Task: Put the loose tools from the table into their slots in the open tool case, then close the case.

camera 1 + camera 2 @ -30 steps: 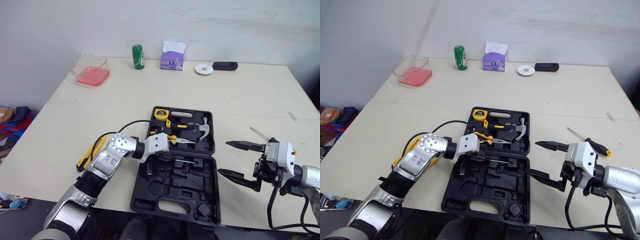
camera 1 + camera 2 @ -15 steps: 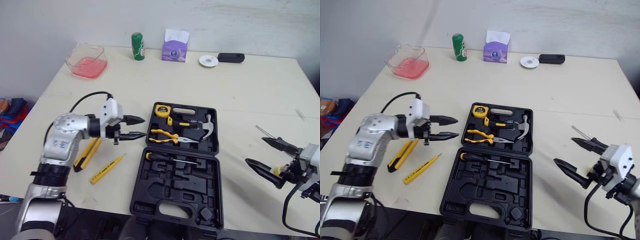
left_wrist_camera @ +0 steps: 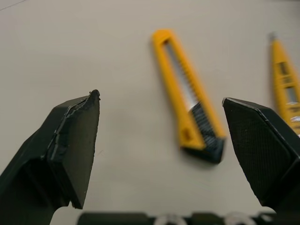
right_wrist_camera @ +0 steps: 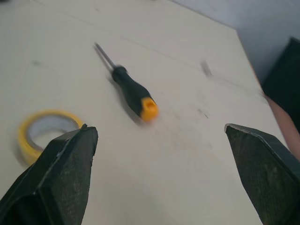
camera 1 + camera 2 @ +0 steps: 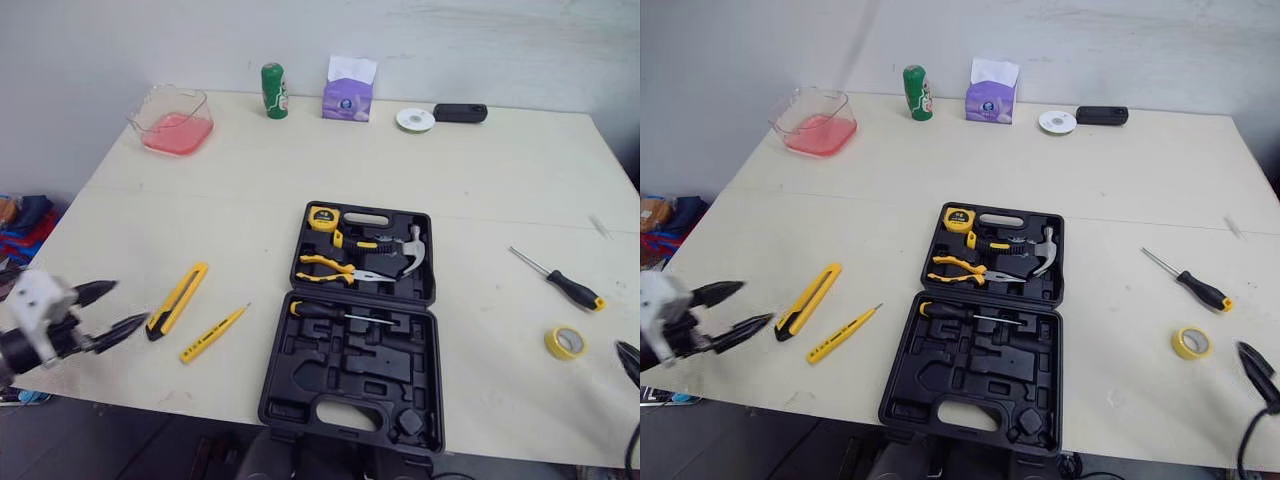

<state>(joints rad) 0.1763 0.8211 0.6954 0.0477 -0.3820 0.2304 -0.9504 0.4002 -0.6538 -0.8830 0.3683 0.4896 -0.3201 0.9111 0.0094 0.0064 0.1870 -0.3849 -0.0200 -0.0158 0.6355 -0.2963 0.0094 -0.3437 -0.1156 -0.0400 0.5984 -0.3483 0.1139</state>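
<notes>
The black tool case (image 5: 352, 395) lies open at the table's centre, holding a tape measure (image 5: 321, 219), pliers (image 5: 340, 270), a hammer (image 5: 406, 254) and a thin screwdriver (image 5: 340, 314). Left of it lie a yellow utility knife (image 5: 178, 298) and a yellow tester pen (image 5: 212, 333). My left gripper (image 5: 132, 302) is open and empty, just left of the knife (image 3: 190, 112). On the case's right lie a black-and-yellow screwdriver (image 5: 560, 280) and a yellow tape roll (image 5: 565, 343). My right gripper (image 4: 159, 127) stands open and empty, near the tape roll (image 4: 42, 129) and the screwdriver (image 4: 129, 91).
Along the table's far edge stand a pink-filled clear tub (image 5: 172, 120), a green can (image 5: 273, 91), a purple tissue box (image 5: 349, 95), a white disc (image 5: 414, 120) and a black device (image 5: 460, 113). The table's right edge runs well away from the tape roll.
My left gripper moved off the case, opened, and drew back left to the table's front-left edge. The right gripper withdrew to the right, uncovering the tape roll and screwdriver.
</notes>
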